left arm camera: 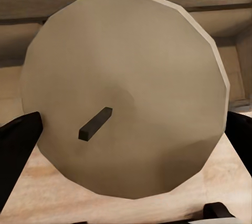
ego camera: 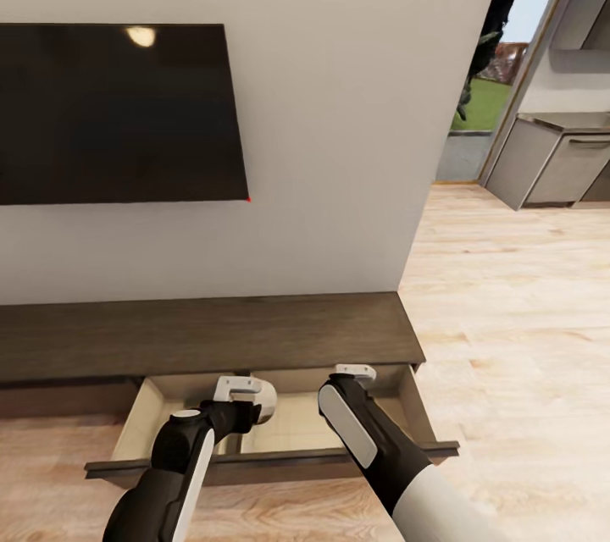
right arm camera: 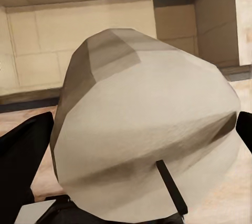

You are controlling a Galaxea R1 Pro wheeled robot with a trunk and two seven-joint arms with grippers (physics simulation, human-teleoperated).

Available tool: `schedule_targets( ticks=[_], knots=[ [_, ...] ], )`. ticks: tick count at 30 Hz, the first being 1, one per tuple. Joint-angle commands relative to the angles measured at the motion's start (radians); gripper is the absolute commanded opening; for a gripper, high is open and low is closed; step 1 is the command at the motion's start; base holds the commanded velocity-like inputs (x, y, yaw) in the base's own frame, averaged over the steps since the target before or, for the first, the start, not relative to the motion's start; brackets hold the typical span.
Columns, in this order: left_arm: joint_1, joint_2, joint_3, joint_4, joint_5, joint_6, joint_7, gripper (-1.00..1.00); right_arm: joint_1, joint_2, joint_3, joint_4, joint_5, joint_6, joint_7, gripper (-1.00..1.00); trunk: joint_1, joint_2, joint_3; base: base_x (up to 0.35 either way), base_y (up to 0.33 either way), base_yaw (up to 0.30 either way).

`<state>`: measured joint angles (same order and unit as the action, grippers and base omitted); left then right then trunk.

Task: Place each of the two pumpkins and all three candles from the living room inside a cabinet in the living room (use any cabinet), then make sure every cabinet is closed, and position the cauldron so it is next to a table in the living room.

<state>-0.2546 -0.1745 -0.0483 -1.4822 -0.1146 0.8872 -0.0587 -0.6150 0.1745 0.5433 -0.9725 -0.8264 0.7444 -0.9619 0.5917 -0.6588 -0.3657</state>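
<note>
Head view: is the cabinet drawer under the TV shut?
No, the drawer is pulled out from the cabinet, its pale inside showing below both hands.

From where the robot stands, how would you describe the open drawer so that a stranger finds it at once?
Under the black television runs a long, low dark-brown cabinet. The drawer is at its right end, pulled out toward the robot, pale beige inside. The section to its left is shut.
</note>
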Motion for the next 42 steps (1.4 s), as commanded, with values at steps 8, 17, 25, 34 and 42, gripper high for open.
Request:
schedule_targets(
  ticks=[8,17,25,34,42],
  knots=[
    [0.0,0.0,-0.001,0.044,0.0,-0.026,0.052,-1.0,0.0,0.0,0.001,0.001,0.0,0.002,0.004,-1.0,0.0,0.0,0.0,0.136,-0.085,0.0],
    [0.0,0.0,-0.004,0.069,0.142,-0.113,0.276,-1.0,0.0,0.0,0.0,0.015,0.006,0.004,0.124,-1.0,0.0,0.0,0.0,0.065,-0.038,0.0],
    [0.0,0.0,-0.028,0.087,0.154,-0.115,0.283,-1.0,-0.002,0.0,0.0,0.042,0.009,0.004,0.13,-1.0,0.0,0.0,0.0,0.021,-0.062,0.0],
    [0.0,0.0,-0.033,0.101,0.154,-0.114,0.283,-1.0,-0.002,0.0,0.0,0.043,0.01,0.003,0.131,-1.0,0.0,0.0,0.0,0.101,-0.098,0.0],
    [0.0,0.0,-0.034,0.1,0.153,-0.115,0.283,-1.0,0.0,0.0,0.001,0.043,0.011,-0.003,0.132,-1.0,0.004,-0.007,-0.003,0.053,-0.023,0.0]
  ],
)
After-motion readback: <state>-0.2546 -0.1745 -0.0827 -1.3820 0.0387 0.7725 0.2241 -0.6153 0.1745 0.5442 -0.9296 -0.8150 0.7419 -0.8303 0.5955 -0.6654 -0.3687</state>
